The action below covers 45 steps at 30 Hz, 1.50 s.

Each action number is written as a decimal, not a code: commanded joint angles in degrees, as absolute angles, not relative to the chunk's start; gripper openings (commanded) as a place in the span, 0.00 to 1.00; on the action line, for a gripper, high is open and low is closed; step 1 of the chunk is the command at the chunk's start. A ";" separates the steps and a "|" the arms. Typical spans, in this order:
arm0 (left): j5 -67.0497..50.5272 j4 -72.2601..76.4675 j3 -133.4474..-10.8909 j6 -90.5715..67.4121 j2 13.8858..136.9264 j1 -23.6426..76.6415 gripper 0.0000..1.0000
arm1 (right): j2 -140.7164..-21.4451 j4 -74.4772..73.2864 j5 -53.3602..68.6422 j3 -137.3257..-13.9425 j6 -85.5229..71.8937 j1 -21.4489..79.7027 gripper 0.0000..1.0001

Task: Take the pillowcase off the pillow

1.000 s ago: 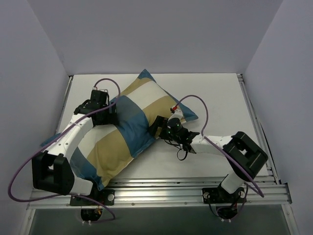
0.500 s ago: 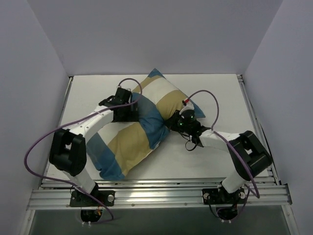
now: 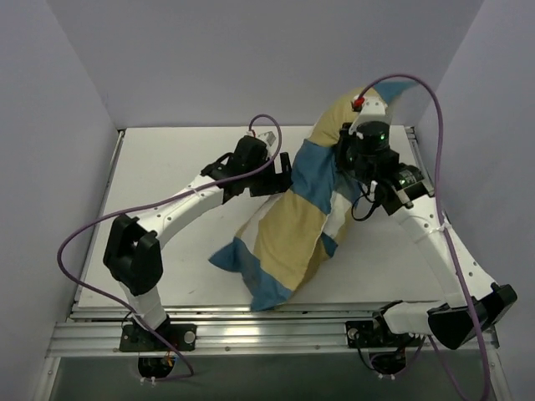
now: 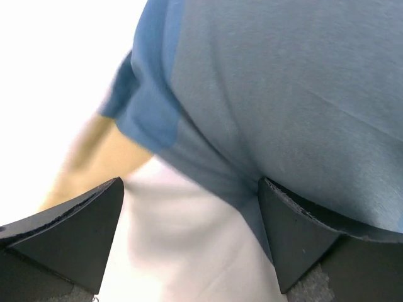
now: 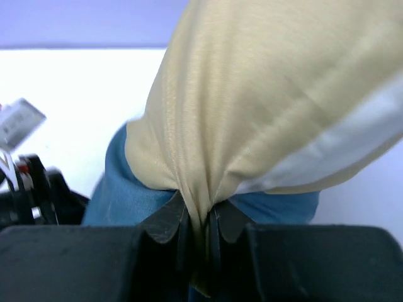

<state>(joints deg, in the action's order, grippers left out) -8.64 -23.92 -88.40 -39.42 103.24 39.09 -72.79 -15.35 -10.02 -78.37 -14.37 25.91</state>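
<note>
The blue, tan and cream pillowcase [image 3: 288, 234] hangs slanted from the far right down to the table's near middle. The pillow is hidden inside it. My right gripper [image 3: 349, 140] is raised at the far right and shut on a bunched fold of the tan fabric. In the right wrist view the fingers [image 5: 165, 220] pinch that fold of the pillowcase [image 5: 264, 82] at my right gripper [image 5: 198, 217]. My left gripper [image 3: 282, 177] is open at the cover's left side. In its wrist view, blue and cream pillowcase [image 4: 283, 94] fills the space ahead of my left gripper [image 4: 190, 185], whose jaws stand wide.
The white table [image 3: 167, 167] is boxed in by grey walls on the left, back and right. An aluminium rail [image 3: 267, 322] runs along the near edge. Purple cables [image 3: 84, 242] loop over both arms.
The right gripper shut on the pillowcase and swung up and to the far right, lifting that end of the covered pillow. The left arm moved right along with it, still open.
</note>
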 commanded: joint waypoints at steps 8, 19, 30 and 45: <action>-7.12 -30.14 -81.41 -39.37 74.29 32.56 0.94 | -85.15 -14.86 0.46 -100.11 -8.53 36.81 0.00; -1.51 -53.30 -63.98 -34.63 42.84 17.84 0.94 | -102.65 -6.69 -2.55 -96.95 -15.29 55.09 0.00; 0.55 -62.51 -62.44 -38.67 30.50 17.75 0.94 | -104.42 -12.39 -9.49 -96.94 -13.98 64.61 0.45; -7.39 -26.22 -47.89 -45.70 62.70 17.67 0.94 | -89.12 -16.53 10.89 -81.31 -6.76 35.79 1.00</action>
